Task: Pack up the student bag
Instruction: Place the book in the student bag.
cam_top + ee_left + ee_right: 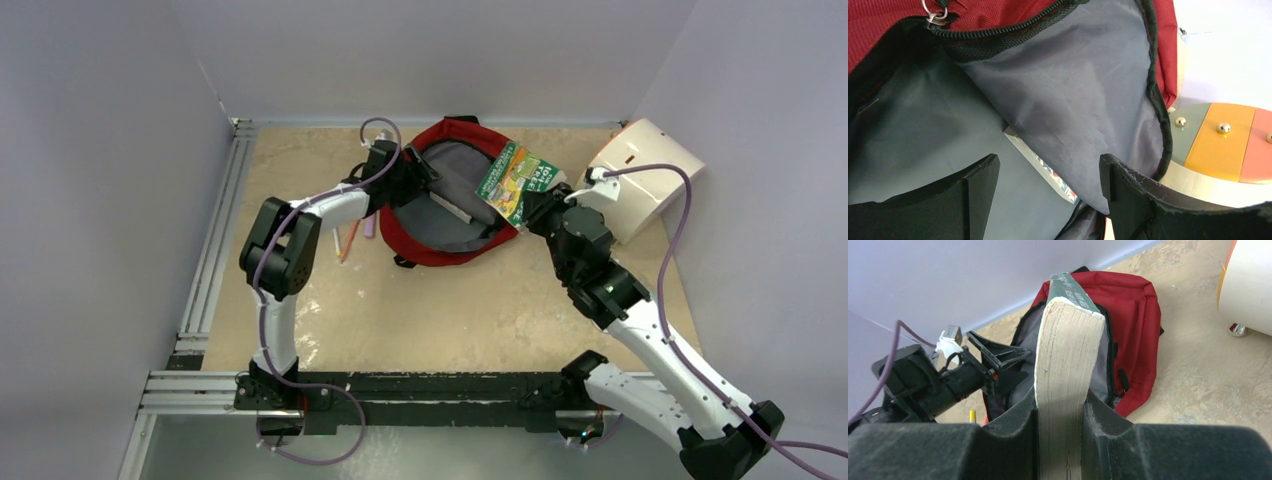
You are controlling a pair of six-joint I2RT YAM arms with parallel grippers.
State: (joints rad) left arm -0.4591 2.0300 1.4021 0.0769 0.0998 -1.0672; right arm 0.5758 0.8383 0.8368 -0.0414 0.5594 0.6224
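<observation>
The student bag (430,240), dark red with a grey lining (1083,90), lies unzipped at the back of the table. A thin book (1045,167) lies flat inside it. My left gripper (418,165) hovers at the bag's left rim, open, nothing between its black fingers (975,190). My right gripper (1060,405) is shut on a thick green-covered paperback (515,180), held edge-up above the bag's right rim (1143,325). In the right wrist view the book's page edge (1065,370) fills the gap between the jaws.
A white rounded box (645,175) with grey, yellow and pink stripes (1220,140) stands right of the bag. Pencils or pens (350,238) lie on the table left of the bag. Walls close in the back and both sides.
</observation>
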